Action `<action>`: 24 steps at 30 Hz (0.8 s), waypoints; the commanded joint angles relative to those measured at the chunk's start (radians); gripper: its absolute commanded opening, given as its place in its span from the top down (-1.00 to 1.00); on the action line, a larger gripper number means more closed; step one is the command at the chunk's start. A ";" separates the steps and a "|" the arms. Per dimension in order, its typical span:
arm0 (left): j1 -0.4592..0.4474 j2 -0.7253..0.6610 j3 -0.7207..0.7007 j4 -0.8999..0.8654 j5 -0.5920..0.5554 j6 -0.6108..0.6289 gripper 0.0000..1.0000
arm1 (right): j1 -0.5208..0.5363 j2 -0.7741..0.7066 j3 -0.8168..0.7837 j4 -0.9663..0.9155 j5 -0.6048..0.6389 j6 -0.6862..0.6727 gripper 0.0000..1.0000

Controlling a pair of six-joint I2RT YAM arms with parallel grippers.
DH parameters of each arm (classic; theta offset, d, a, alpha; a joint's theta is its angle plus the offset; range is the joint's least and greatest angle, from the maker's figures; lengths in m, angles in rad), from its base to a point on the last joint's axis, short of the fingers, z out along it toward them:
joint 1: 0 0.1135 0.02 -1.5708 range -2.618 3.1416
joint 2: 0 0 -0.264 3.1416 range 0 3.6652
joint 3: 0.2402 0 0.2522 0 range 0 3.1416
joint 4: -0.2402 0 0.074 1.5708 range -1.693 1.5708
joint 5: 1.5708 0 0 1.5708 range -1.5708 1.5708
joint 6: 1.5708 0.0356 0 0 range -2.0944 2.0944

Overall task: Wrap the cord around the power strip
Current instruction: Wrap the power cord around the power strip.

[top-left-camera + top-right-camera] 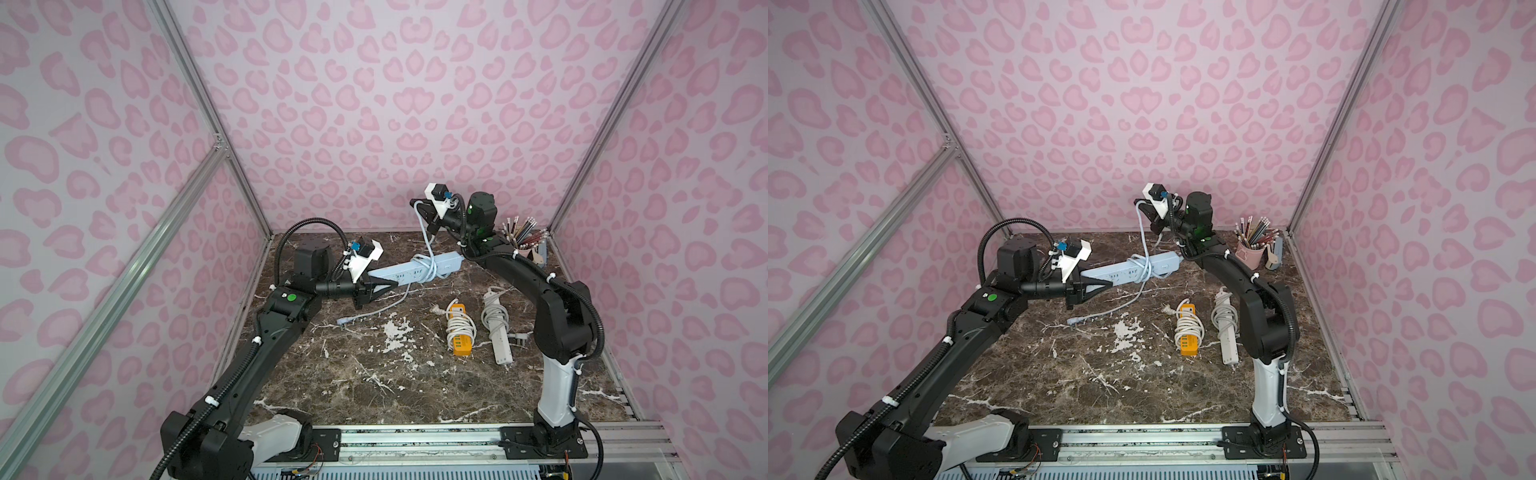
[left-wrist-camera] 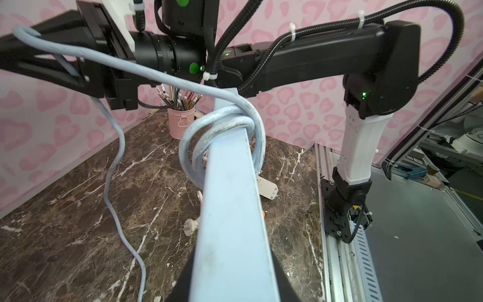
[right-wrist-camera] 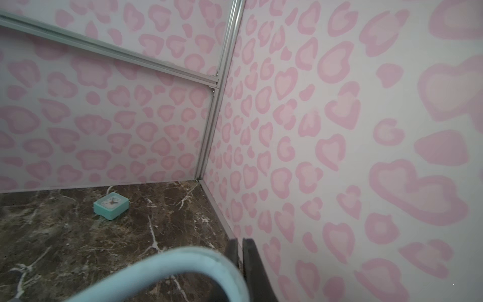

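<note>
While one end is clamped in the closed jaws of the left gripper (image 1: pixel 395 284), the long pale-blue plastic power strip (image 1: pixel 451 262) is held clear of the dark marble-patterned table (image 1: pixel 374 386), toward its back. Several loops of the matching pale-blue cord (image 1: pixel 426 266) are wound around the strip's middle. A further length is drawn upward, pinched in the right gripper's (image 1: pixel 414 203) closed jaws, and the plug end is seen trailing on the table.
</note>
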 commanded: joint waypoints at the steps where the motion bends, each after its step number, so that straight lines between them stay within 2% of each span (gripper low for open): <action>1: -0.003 -0.034 -0.041 0.394 0.279 -0.182 0.94 | -0.028 0.034 -0.049 0.189 -0.096 0.256 0.88; 6: 0.008 -0.026 -0.077 0.626 0.195 -0.366 0.94 | -0.029 0.007 -0.259 0.518 -0.042 0.489 0.54; 9: 0.009 -0.015 -0.105 0.780 0.121 -0.488 0.94 | -0.026 -0.005 -0.393 0.700 0.049 0.614 0.28; 12: 0.009 -0.008 -0.125 0.883 0.056 -0.589 0.94 | -0.021 0.004 -0.469 0.809 0.115 0.681 0.06; 14: 0.009 -0.013 -0.121 0.886 0.021 -0.604 0.94 | -0.021 0.016 -0.494 0.854 0.149 0.713 -0.01; 17: 0.009 -0.019 -0.110 0.880 0.003 -0.617 0.94 | -0.014 0.046 -0.484 0.872 0.178 0.732 -0.08; 22: 0.010 -0.024 -0.099 0.874 -0.015 -0.633 0.94 | 0.023 0.101 -0.400 0.782 0.204 0.665 -0.23; 23: 0.010 -0.025 -0.098 0.869 -0.020 -0.631 0.94 | 0.032 0.107 -0.378 0.740 0.222 0.632 -0.18; 24: 0.009 -0.026 -0.096 0.863 -0.030 -0.628 0.94 | 0.045 0.115 -0.355 0.676 0.247 0.586 0.01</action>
